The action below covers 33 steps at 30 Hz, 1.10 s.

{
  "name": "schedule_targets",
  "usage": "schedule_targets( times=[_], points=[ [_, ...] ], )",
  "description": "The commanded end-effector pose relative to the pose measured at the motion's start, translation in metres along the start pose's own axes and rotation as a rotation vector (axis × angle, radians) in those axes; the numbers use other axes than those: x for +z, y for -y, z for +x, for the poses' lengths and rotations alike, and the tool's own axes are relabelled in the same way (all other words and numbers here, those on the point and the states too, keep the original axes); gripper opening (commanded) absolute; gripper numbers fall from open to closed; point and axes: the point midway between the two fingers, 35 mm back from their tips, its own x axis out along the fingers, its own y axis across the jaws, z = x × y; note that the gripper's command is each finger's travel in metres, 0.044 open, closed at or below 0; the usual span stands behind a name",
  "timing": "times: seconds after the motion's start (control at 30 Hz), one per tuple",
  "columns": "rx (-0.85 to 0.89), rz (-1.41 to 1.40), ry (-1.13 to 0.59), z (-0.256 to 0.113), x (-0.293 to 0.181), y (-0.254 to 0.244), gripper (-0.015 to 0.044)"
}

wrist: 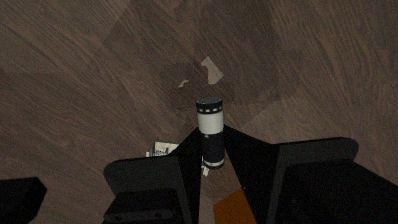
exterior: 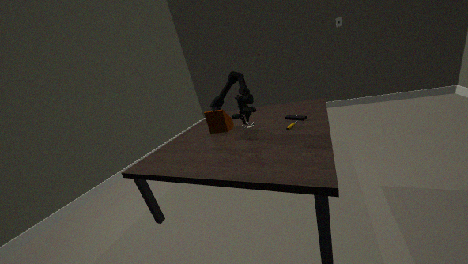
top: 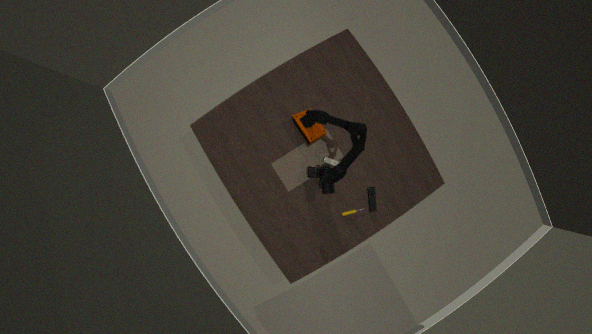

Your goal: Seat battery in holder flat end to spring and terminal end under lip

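Observation:
The battery (wrist: 210, 121), a black and white cylinder, is between the fingertips of my gripper (wrist: 210, 129) (exterior: 246, 122) in the wrist view. The gripper is shut on it. The battery points up and down the image, its dark ringed end beyond the tips and a silvery rim at the lower end. The pale holder (wrist: 164, 148) (top: 330, 161) is partly hidden behind the left finger, below and left of the battery in the wrist view. The battery appears outside the holder, above the table. The spring and lip cannot be made out. In the top view the arm hides the fingertips.
An orange block (top: 313, 132) (exterior: 217, 121) (wrist: 233, 207) stands by the arm's base. A yellow-handled screwdriver (top: 349, 213) (exterior: 291, 126) and a black oblong object (top: 371, 199) (exterior: 296, 118) lie on the table (top: 250, 165) (exterior: 221, 158), away from the gripper.

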Motion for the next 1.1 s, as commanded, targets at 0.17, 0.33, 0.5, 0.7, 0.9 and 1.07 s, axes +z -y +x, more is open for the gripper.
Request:
schedule_targets(
  times=[0.17,0.33,0.5,0.7,0.9,1.07],
  points=[
    [0.002,-0.509,-0.001,-0.008,-0.028,-0.023,0.0080],
    [0.003,-0.788,0.000,-0.011,-0.044,-0.034,0.0080],
    [0.003,-1.067,0.001,-0.014,-0.060,-0.044,0.0080],
    [0.002,-1.317,0.003,-0.016,-0.075,-0.051,0.0080],
    [0.000,-1.310,0.003,-0.015,-0.074,-0.051,0.0080],
    [-0.045,-1.306,-0.065,-0.003,-0.075,-0.050,0.0080]
  ],
)
